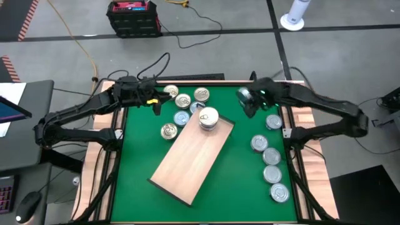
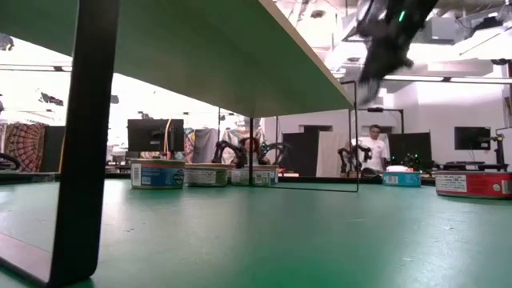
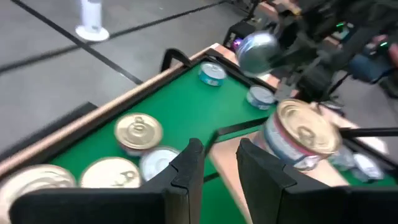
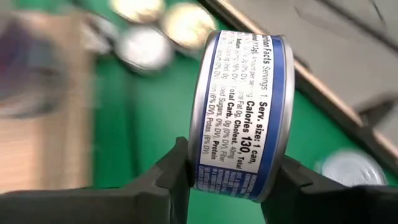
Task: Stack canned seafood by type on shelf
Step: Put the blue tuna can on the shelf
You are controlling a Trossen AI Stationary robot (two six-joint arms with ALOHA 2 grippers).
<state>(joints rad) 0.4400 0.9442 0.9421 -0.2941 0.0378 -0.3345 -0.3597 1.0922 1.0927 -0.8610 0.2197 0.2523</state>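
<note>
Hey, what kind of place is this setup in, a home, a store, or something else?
Most likely a robotics lab or workshop. Two robot arms work at a green table with a wooden shelf board and tins; cables run over a bare grey floor, and the low view shows monitors and a person behind.

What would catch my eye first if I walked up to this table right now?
Probably the blue-labelled tin held in the air, pinched on edge by the right gripper near the table's far right corner. Next, the short stack of tins on the far end of the wooden shelf, which lies slantwise on the green table. The left gripper hovers over a cluster of gold-lidded tins at the far edge.
</note>
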